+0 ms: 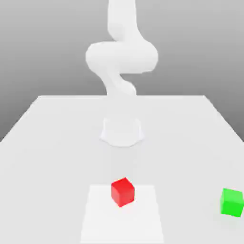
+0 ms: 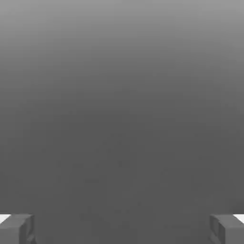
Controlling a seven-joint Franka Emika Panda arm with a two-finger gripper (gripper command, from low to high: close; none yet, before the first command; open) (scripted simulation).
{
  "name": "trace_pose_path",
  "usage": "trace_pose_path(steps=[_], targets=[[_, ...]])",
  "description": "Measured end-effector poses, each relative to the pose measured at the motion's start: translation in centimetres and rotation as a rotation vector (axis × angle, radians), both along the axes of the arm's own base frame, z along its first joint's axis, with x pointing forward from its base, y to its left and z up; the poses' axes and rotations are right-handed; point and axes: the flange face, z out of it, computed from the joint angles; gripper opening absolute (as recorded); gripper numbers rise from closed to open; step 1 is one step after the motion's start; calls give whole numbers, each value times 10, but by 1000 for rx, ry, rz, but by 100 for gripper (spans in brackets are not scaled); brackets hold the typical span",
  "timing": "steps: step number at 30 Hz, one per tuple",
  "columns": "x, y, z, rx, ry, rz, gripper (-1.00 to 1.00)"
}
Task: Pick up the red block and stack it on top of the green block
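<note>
Exterior view: red block (image 1: pixel 123 191) mid-table, green block (image 1: pixel 232 202) near right edge, claw (image 2: pixel 122 228) wide.

A flat, pale grey tabletop (image 1: pixel 52 138) fills the scene. A lighter white square patch (image 1: pixel 100 219) lies on its near part.

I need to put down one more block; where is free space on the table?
Free: the stretch between the red block and the green block, and the table on the exterior view's left. Tightest is beside the robot base.
</note>
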Motion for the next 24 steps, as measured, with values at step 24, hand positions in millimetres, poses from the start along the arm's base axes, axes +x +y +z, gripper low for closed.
trace_pose_path(steps=[24], targets=[[-13, -6, -479, 363, 648, -877, 0]])
